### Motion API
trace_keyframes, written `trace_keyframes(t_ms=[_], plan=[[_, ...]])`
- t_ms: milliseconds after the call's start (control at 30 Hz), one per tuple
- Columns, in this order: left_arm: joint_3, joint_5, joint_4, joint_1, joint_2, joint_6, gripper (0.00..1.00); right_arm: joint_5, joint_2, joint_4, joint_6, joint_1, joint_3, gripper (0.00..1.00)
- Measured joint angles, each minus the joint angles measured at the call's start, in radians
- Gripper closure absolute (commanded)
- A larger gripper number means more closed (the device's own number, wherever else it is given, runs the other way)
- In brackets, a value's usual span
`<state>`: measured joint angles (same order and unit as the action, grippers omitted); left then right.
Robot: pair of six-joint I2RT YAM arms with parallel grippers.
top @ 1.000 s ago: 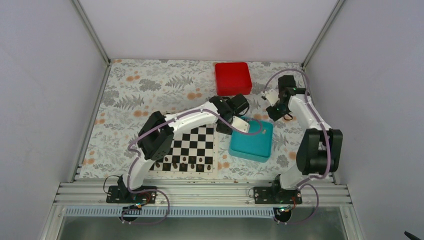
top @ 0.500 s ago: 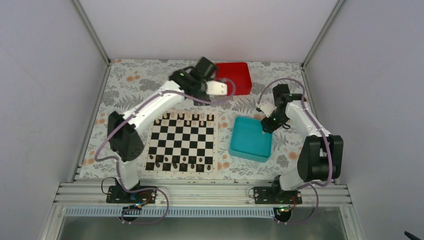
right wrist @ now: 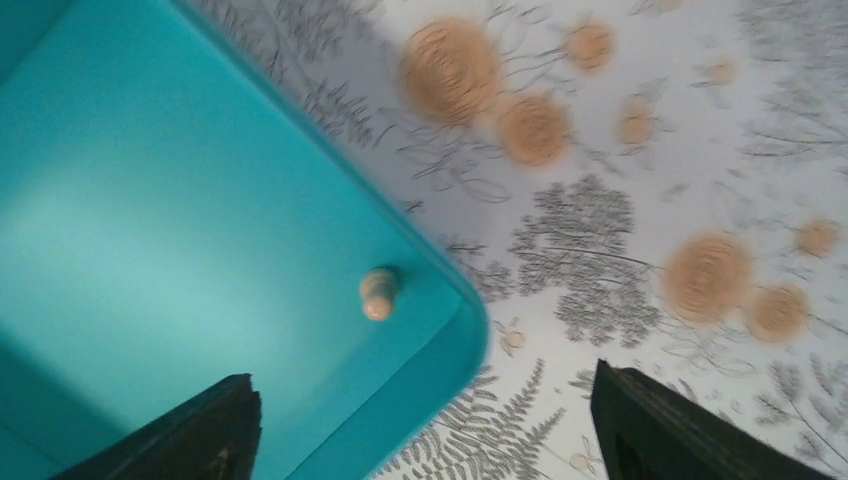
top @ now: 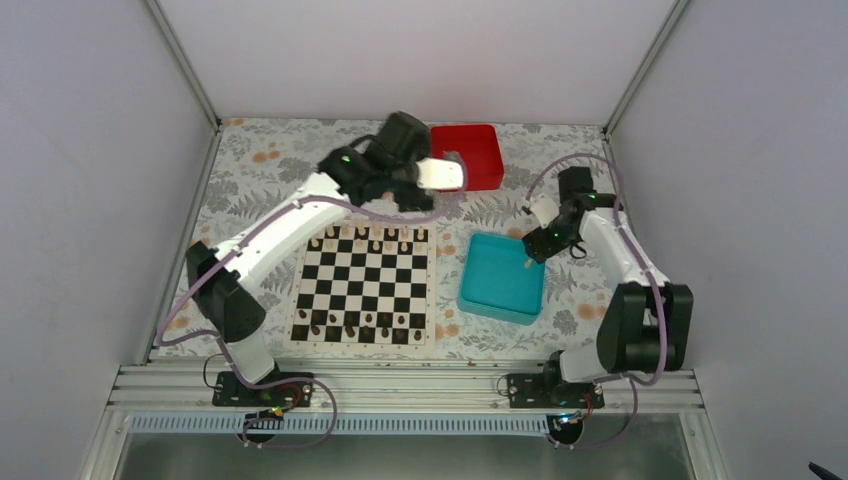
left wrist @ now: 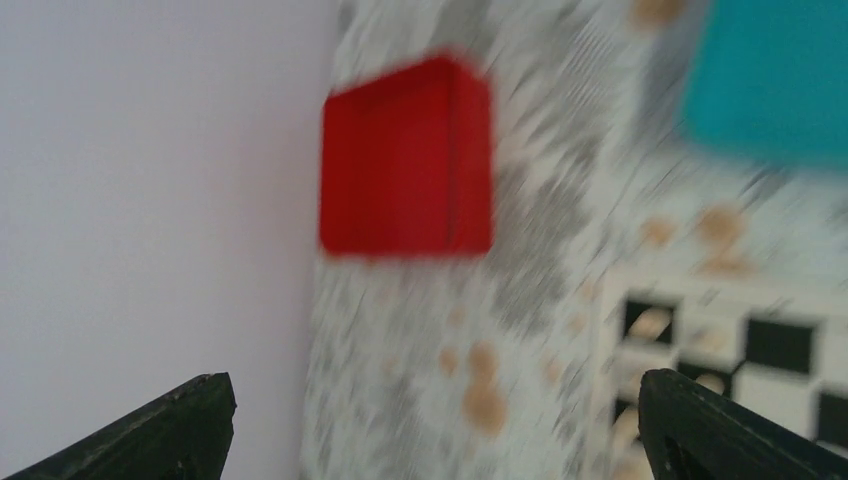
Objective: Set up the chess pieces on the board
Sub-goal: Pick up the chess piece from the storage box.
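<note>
The checkered board (top: 366,285) lies left of centre, and its corner shows blurred in the left wrist view (left wrist: 790,385). Several pale chess pieces (top: 375,239) stand along its far edge, and dark pieces line its near rows. One pale piece (right wrist: 379,294) lies inside the teal tray (right wrist: 150,230), close to its corner. My left gripper (top: 441,175) hovers open and empty beside the red box (top: 467,155), its jaws wide apart (left wrist: 432,392). My right gripper (top: 537,244) hangs open over the tray's right edge, the jaws (right wrist: 422,380) straddling the tray corner with nothing between them.
The red box (left wrist: 405,160) sits at the back near the white wall. The teal tray (top: 502,278) lies right of the board. A floral cloth (top: 260,170) covers the table, with metal frame posts at the back corners.
My left arm swung from over the teal tray back toward the red box and its gripper opened fully. The board is now uncovered. My right gripper shifted slightly at the tray's right edge and opened wider.
</note>
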<state>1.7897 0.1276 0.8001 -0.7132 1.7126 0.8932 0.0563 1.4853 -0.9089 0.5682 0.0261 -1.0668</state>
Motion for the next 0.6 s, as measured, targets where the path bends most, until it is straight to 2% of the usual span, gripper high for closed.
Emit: trace_keyframes(t_ms=[33,67,200,300,500,600], plan=[[0.01,-0.023,-0.003,-0.039,0.01,-0.006,0.0,0.01,-0.024,0.006,-0.003,-0.013,0.0,0.01],[0.025,-0.057,-0.01,-0.084,0.027,-0.016,0.0,0.018,-0.052,0.016,-0.003,-0.028,0.0,0.0],[0.05,-0.187,-0.064,-0.199,0.091,-0.053,0.0,0.03,-0.124,0.067,-0.004,-0.097,0.002,0.0],[0.086,-0.254,-0.102,-0.241,0.167,-0.082,0.02,0.019,-0.109,0.109,-0.014,-0.169,0.003,0.0],[0.349,-0.375,-0.083,-0.275,0.444,-0.121,0.08,0.025,-0.077,0.183,-0.024,-0.344,0.004,0.0],[0.519,-0.43,-0.031,-0.283,0.592,-0.125,0.15,0.042,-0.071,0.191,-0.023,-0.37,0.004,0.0]])
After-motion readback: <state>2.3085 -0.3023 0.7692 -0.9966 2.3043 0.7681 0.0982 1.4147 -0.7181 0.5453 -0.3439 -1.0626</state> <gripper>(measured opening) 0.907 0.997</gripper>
